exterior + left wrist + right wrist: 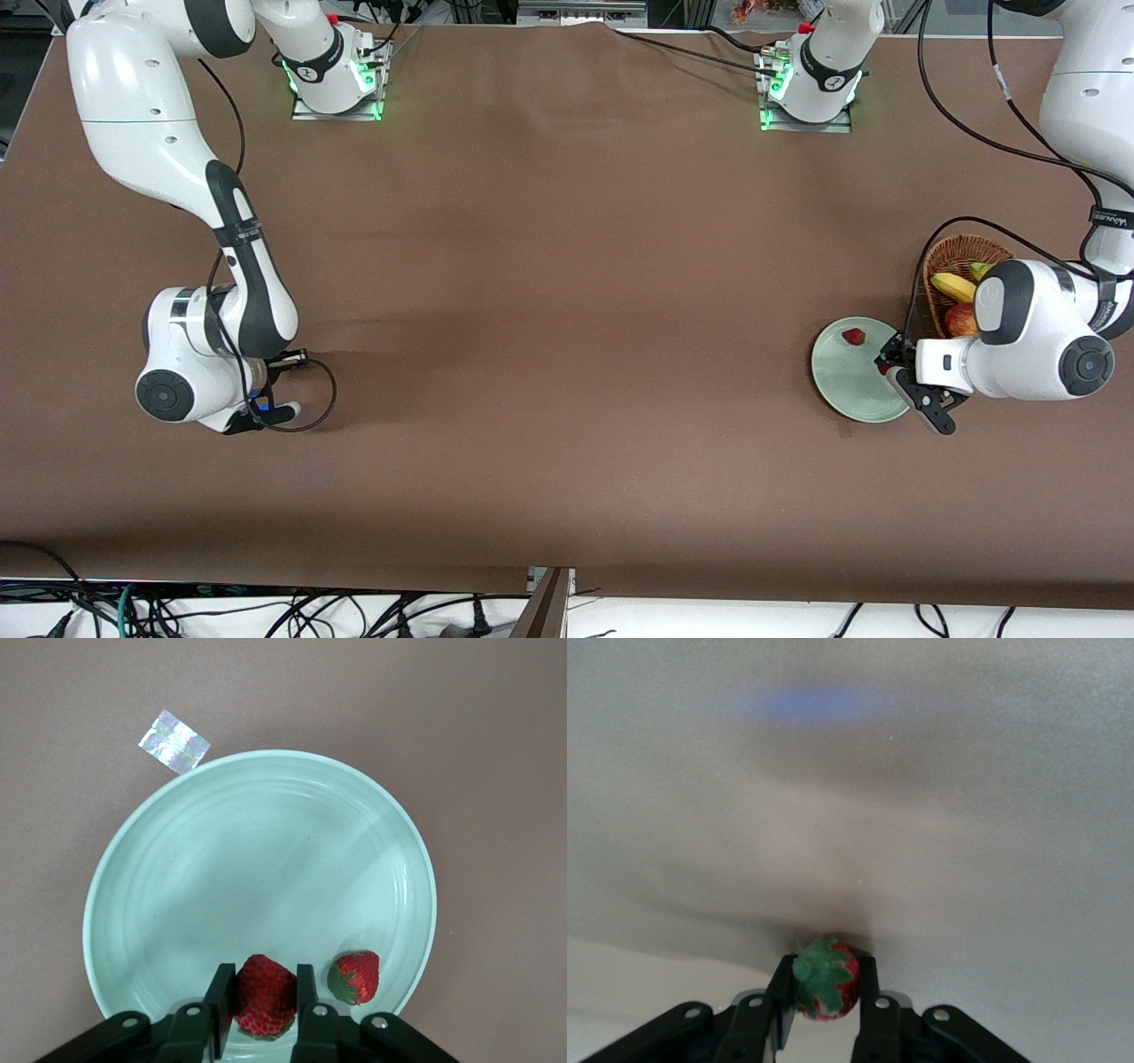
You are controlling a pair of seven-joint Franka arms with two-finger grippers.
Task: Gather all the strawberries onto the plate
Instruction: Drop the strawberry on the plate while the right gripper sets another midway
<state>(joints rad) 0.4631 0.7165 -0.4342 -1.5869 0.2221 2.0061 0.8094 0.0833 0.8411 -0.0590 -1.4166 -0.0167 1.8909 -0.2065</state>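
The pale mint-green plate (850, 377) lies near the left arm's end of the table. One strawberry (853, 336) rests on it, also seen as the strawberry (354, 976) in the left wrist view. My left gripper (263, 979) is shut on a second strawberry (263, 1001) over the plate (257, 859), near its rim. In the front view the left gripper (889, 361) hangs at the plate's edge beside the basket. My right gripper (825, 970) is shut on a third strawberry (826, 981), low over bare table at the right arm's end. There the right gripper (257, 415) hides its berry.
A brown wicker basket (952, 257) with a banana (954, 285) and a red apple (959, 319) stands beside the plate, toward the left arm's end. A shiny tape patch (174, 742) lies on the brown cloth just off the plate's rim.
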